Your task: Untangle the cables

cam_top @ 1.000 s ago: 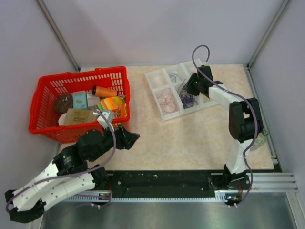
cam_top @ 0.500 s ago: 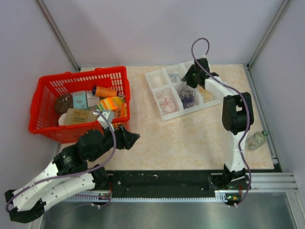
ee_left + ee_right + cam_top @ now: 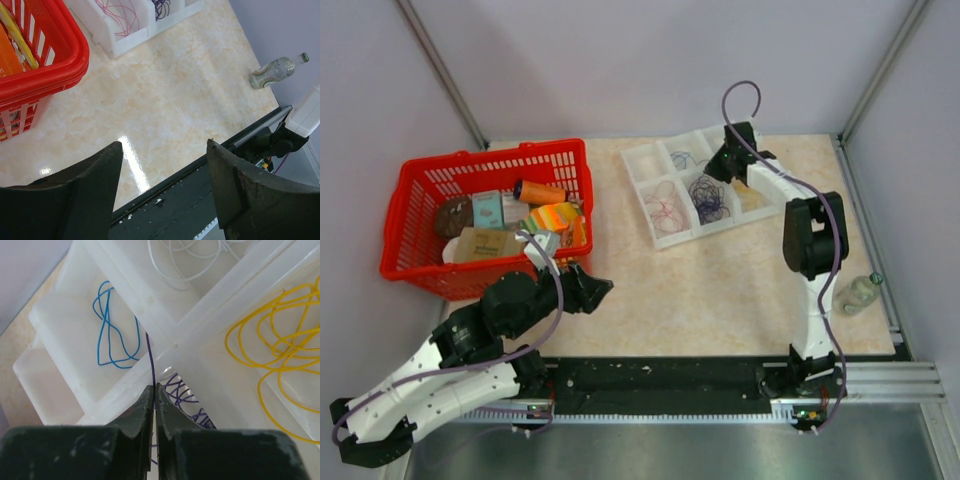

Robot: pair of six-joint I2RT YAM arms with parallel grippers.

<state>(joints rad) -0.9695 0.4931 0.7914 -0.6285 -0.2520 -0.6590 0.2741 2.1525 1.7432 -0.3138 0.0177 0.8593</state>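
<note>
right gripper (image 3: 154, 389) moved farther back, pinching one purple cable (image 3: 150, 356); left gripper (image 3: 164, 145) wide.

The cables (image 3: 708, 200) lie sorted by colour in a white divided tray (image 3: 215, 315): pink-red loops (image 3: 665, 205), a purple coil (image 3: 182, 392) in the next cell, one thin blue loop (image 3: 112, 327), yellow curls (image 3: 270, 350) and pale white strands (image 3: 195, 255). One purple strand (image 3: 151, 357) runs straight from the coil, pinched in the right end effector (image 3: 154, 389)
</note>
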